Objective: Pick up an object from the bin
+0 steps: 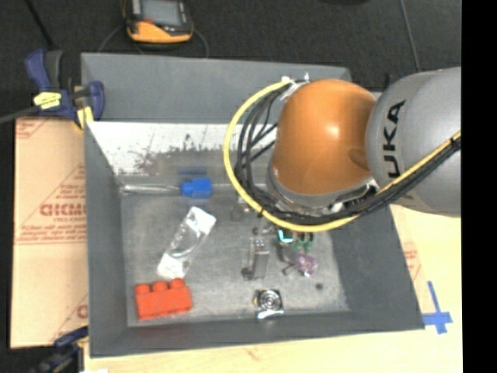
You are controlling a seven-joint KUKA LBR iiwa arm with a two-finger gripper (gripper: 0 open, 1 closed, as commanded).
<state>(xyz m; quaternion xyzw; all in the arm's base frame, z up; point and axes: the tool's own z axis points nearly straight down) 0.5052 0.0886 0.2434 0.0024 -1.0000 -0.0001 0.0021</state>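
I'm reaching into the bin point(365, 274) from the right; my orange wrist cover point(322, 142) is sitting above the right-centre of the floor and hiding most of what's under it. My gripper point(290, 238) is just peeking out below the cover's lower edge, low over the floor; I can't tell how far open it is, or whether it's got hold of anything.

Nearest thing: a small purple see-through piece point(306, 265), lying just below the gripper in the right half of the floor; whether they're touching, I can't tell. A grey metal piece point(255, 259) is lying just to the left of it, roughly upright in the view; a round shiny metal fitting point(269, 301) is sitting near the front wall, below both.

The rest is lying well apart on the left: a clear plastic bag point(186, 243) mid-left, a red brick point(163, 299) in the front-left corner, and a blue block point(196, 186) at the back wall.
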